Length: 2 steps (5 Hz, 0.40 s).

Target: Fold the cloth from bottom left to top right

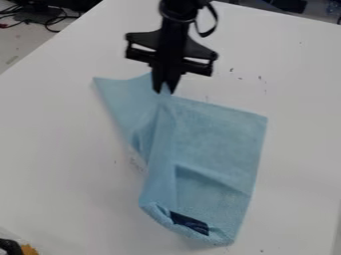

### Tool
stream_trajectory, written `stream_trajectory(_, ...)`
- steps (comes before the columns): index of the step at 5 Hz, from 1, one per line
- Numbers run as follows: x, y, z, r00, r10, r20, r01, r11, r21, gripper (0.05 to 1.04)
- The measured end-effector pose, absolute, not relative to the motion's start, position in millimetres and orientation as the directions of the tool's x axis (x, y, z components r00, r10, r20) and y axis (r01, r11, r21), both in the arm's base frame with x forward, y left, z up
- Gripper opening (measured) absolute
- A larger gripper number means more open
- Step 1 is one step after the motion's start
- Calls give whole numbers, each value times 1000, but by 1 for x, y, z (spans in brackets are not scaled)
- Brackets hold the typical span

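Observation:
The black gripper (164,90) hangs down at the upper middle of the camera view, its fingers together on a pinched, raised peak of the light blue cloth. From that peak the cloth (216,134) runs down in a ridge to the lower left, with its wide part lying on the table to the right. One corner spreads out flat to the left of the gripper. Near the bottom edge, which is partly curled, a dark blue label shows. A crease crosses the lower right part of the cloth.
The white table (60,144) carries a few small dark specks, some to the right of the gripper. Black cables (47,20) lie beyond its edge at the upper left. A black and orange object (13,247) sits in the lower left corner.

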State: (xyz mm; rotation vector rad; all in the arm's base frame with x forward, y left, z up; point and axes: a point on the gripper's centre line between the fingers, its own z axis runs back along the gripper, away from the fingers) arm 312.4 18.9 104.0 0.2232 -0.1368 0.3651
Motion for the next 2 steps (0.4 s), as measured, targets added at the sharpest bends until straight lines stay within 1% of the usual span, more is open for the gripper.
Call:
stream_trajectory(1, 330, -13, 93, 944, 312, 105, -326, 930, 170, 82)
stream_trajectory(2, 329, -38, 75, 946, 321, 51, -325, 937, 129, 102)
